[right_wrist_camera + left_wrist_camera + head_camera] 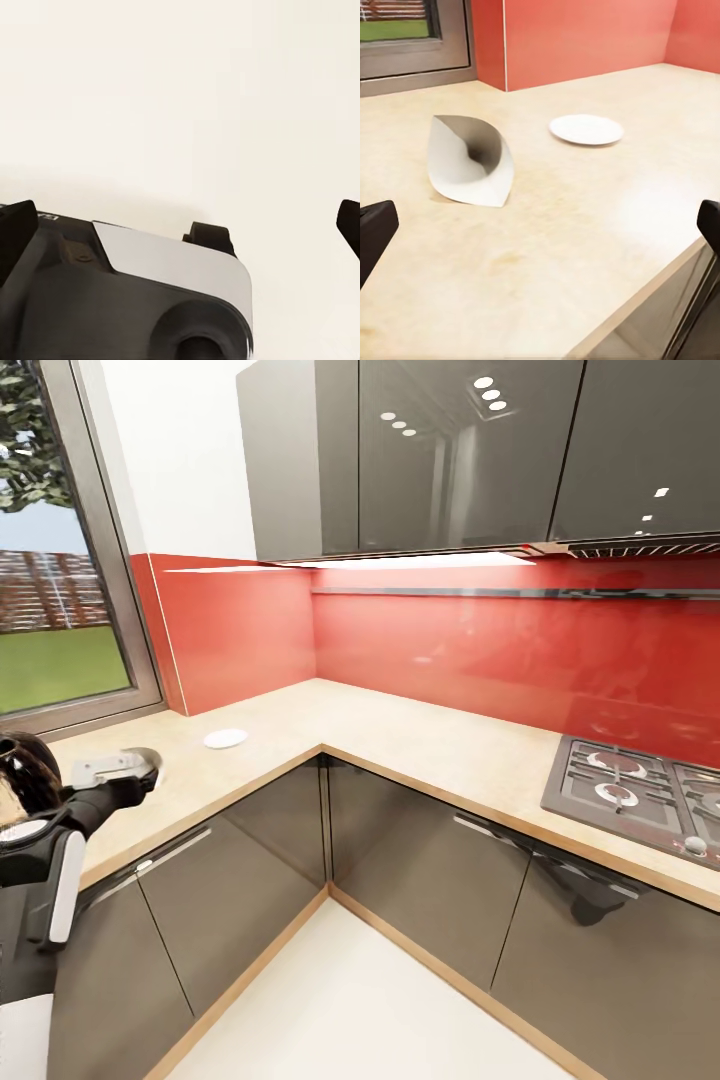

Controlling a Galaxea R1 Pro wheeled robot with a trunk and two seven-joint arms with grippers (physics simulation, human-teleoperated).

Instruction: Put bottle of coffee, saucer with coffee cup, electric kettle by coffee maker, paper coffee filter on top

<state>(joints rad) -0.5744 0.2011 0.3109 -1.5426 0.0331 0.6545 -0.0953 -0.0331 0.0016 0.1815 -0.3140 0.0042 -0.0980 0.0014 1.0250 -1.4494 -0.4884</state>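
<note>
- Judging by this stretch of the light speckled L-shaped kitchen countertop (420,745), the station is barely begun: no coffee maker, jar, cup or kettle stands on it.
- The small round white saucer (225,738) lies bare, nothing on it, at about ten o'clock in the head view.
- In the left wrist view a white folded-cone paper coffee filter (469,159) lies on its side, hollow and unfilled, near the saucer (586,129) but apart from it.
- The left gripper (540,225) hangs over the counter edge, fingers wide apart, holding nothing.
- The right gripper (180,217) is also spread, over pale floor and the robot's own dark base (112,292).
</note>
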